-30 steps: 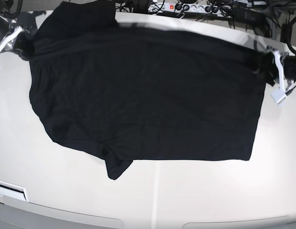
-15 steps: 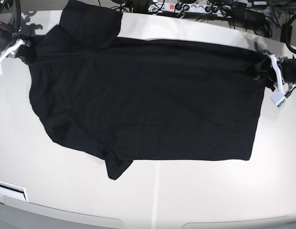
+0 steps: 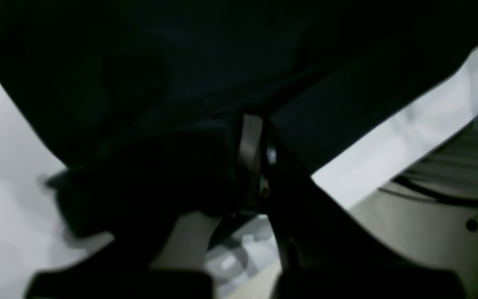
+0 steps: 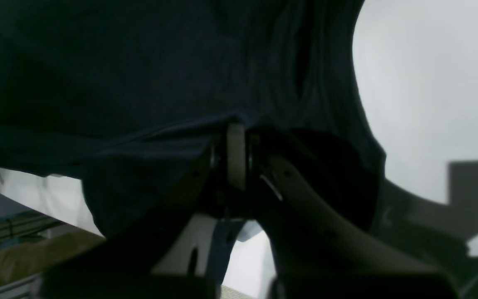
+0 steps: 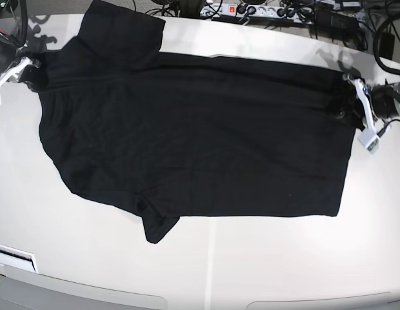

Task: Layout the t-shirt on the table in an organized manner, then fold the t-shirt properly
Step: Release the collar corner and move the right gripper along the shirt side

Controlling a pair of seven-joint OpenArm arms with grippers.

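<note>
Near edge of the table (image 5: 251,271): bare glossy off-white, nothing on it. One short sleeve (image 5: 158,226) droops toward 6 o'clock, a little crumpled at its tip.

Middle ground: the t-shirt (image 5: 200,142) lies spread nearly flat, black, filling the centre of the table. Its long axis runs 9 to 3 o'clock, shoulder end toward 9, straight hem edge toward 3. Few wrinkles across the body.

Far corners, base view: the left gripper (image 5: 355,103) sits at about 2 o'clock, at the shirt's far hem corner. Wrist view shows its jaws pinched together on a fold of black cloth (image 3: 206,83). The right gripper (image 5: 29,68) sits at about 10 o'clock, at the shoulder corner beside the second sleeve (image 5: 122,29), which lies flat toward 11 o'clock. Its wrist view shows the jaws clamped on a gathered ridge of fabric (image 4: 139,83).

Judgement: each arm holds one far corner, so the garment lies from both hands toward 6 o'clock, stretched between them along its length. Layout looks close to done apart from the near sleeve. Neither arm is near that sleeve; the right one is the closer.

Farthest: a power strip (image 5: 245,10) and cables beyond the table's far edge.
</note>
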